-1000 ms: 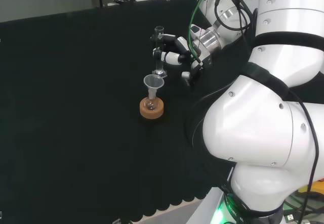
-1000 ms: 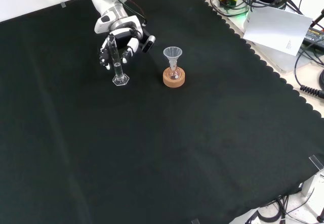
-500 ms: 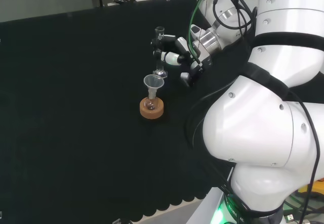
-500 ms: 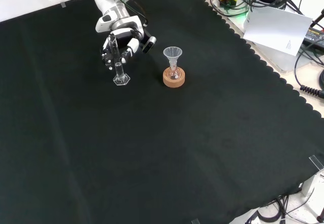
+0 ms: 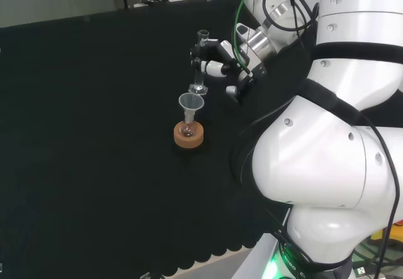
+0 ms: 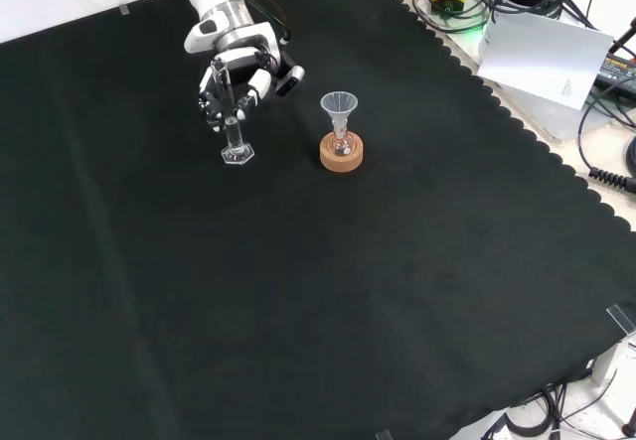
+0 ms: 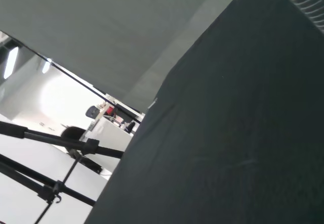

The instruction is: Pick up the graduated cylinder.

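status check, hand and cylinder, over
Hand curled round the graduated cylinder, upright. Whether its base is off the cloth, can't tell. Funnel in the flask on the cork ring stands beside, apart.

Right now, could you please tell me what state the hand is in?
Hand: shut on the graduated cylinder, fingers curled round its upper part.

The middle of the clear glass graduated cylinder [image 6: 229, 112] was visible between the curled fingers of the black and white hand [image 6: 241, 74] in the front view. Whether its hexagonal foot touched the black-cloth worktop [image 6: 328, 291] or stood just clear could not be told. In the head view the cylinder's [image 5: 200, 65] markings were too small to read. The contents of the small clear flask [image 5: 186, 128] under the clear plastic funnel [image 5: 191, 102] could not be determined.
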Robot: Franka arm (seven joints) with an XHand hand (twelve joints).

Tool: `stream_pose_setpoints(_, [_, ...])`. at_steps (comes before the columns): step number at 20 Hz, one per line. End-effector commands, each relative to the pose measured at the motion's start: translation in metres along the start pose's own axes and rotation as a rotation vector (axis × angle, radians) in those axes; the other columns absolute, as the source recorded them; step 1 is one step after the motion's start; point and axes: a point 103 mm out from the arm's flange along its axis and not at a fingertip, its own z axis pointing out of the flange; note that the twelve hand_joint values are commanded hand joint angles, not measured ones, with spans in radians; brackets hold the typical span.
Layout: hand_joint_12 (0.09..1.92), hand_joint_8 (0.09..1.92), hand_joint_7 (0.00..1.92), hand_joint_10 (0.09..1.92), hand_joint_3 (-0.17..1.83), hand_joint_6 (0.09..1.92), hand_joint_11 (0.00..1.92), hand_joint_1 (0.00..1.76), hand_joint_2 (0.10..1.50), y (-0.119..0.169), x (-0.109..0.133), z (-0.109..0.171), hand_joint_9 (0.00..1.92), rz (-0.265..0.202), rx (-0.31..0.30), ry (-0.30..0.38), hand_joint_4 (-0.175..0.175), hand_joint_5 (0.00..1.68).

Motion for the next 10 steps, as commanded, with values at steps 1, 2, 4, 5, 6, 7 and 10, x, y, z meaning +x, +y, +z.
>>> stream_pose_setpoints(1, [0.95, 0.52, 1.04, 0.21, -0.01, 1.16, 1.03, 1.09, 1.18, -0.002, 0.014, -0.024, 1.24, -0.013, 0.055, -0.164, -0.087, 0.87])
stream_pose_setpoints(2, [0.93, 0.52, 1.05, 0.21, 0.0, 1.16, 1.05, 1.1, 1.17, -0.003, 0.017, -0.029, 1.24, -0.013, 0.063, -0.193, -0.09, 0.88])
stream_pose_setpoints(4, [0.9, 0.51, 1.07, 0.2, 0.0, 1.14, 1.09, 1.1, 1.17, -0.005, 0.022, -0.036, 1.26, -0.001, 0.074, -0.22, -0.098, 0.89])
stream_pose_setpoints(5, [0.89, 0.5, 1.08, 0.19, 0.0, 1.14, 1.1, 1.11, 1.17, -0.007, 0.025, -0.04, 1.27, 0.003, 0.083, -0.231, -0.101, 0.89])
stream_pose_setpoints(6, [0.88, 0.5, 1.08, 0.18, 0.0, 1.13, 1.11, 1.11, 1.16, -0.009, 0.029, -0.043, 1.28, 0.01, 0.096, -0.243, -0.103, 0.9])
stream_pose_setpoints(7, [0.87, 0.49, 1.09, 0.17, 0.0, 1.12, 1.11, 1.11, 1.16, -0.013, 0.032, -0.047, 1.29, 0.013, 0.115, -0.262, -0.108, 0.9])
stream_pose_setpoints(10, [0.86, 0.87, 1.0, 0.16, 0.01, 1.09, 1.13, 1.2, 1.14, -0.025, 0.041, -0.054, 1.3, 0.04, 0.164, -0.328, -0.154, 0.91])
